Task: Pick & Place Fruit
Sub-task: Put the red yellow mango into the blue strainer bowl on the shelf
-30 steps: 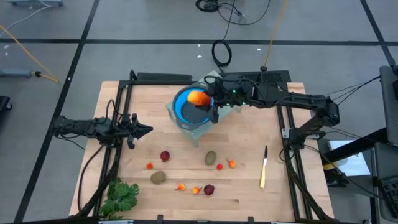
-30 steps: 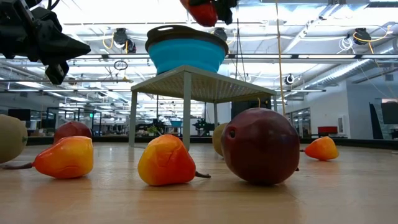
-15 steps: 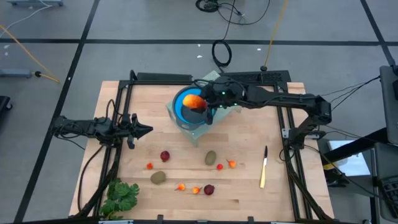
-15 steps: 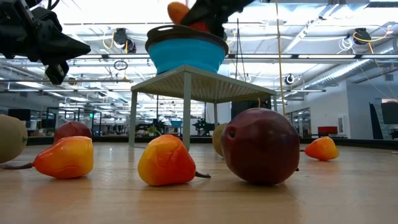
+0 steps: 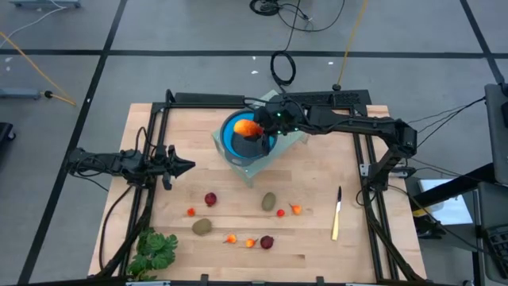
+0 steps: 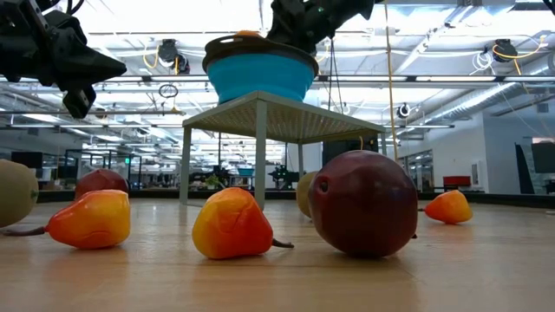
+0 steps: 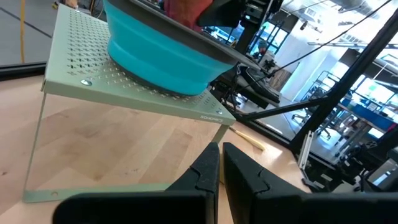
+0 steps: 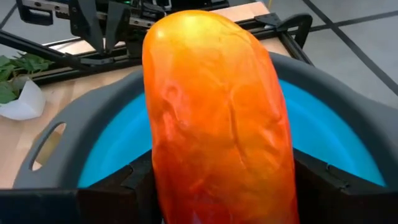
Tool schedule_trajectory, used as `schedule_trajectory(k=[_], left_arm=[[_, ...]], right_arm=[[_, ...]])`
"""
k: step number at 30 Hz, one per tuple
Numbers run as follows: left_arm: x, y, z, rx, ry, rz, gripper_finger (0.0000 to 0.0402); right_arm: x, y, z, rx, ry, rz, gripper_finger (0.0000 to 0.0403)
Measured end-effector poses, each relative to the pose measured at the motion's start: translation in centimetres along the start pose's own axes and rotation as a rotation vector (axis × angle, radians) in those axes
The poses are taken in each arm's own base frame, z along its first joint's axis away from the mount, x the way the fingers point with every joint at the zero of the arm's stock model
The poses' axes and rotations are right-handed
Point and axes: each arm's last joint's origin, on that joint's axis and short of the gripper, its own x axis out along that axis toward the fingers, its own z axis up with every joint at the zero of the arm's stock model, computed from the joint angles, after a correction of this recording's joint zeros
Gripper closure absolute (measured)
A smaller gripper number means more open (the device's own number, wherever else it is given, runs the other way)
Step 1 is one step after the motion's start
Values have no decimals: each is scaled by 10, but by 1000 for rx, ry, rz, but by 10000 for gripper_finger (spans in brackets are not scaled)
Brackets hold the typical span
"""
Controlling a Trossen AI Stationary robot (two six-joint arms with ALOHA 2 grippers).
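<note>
My right gripper (image 5: 258,135) reaches from the table's right over the blue bowl (image 5: 230,141), which stands on a perforated grey-green stand (image 5: 252,167). It is shut on the long orange-red fruit (image 8: 211,106), and in the low view only the fruit's top (image 6: 248,35) shows above the bowl's rim. Dark red balls (image 5: 210,199) (image 5: 267,242), brown-green ovals (image 5: 269,202) (image 5: 202,226) and tiny orange and red pieces (image 5: 296,210) lie on the table's near half. My left gripper (image 5: 189,166) waits shut at the left, above the table. My right gripper (image 8: 224,186) pinches the long orange-red fruit between its two fingers (image 8: 314,183), which sit on the fruit's sides near its rear end (image 8: 186,186). The fingers slant down from the table's right. The fruit points forward into the bowl; whether it touches the bowl's floor is hidden.
A yellow-handled knife (image 5: 336,214) lies near the right edge and a green leafy bunch (image 5: 155,250) at the near left corner. Black frame rails (image 5: 151,135) run along both sides of the table. Bare wood lies between the stand and the fruit row.
My right gripper has moved toward the table's left and down, carrying the orange-red fruit from above the bowl's middle down into the bowl. In the low view the fruit has sunk from well above the rim to just showing over it.
</note>
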Motion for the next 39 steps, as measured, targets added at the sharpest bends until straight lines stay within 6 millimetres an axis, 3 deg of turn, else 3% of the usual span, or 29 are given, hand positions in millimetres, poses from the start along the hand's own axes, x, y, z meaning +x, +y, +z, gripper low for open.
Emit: schedule_trajectory(k=[5, 15, 29, 39], left_arm=[[0, 0, 0, 0, 0, 0, 382], [0, 0, 0, -3, 0, 0, 382], [0, 0, 0, 17, 0, 1, 382], [0, 0, 0, 21, 0, 1, 382]], right_arm=[[1, 1, 0, 26, 4, 32, 165], [25, -4, -14, 37, 70, 43, 165], [25, -4, -14, 54, 64, 44, 164], [25, -3, -14, 59, 66, 90, 136]])
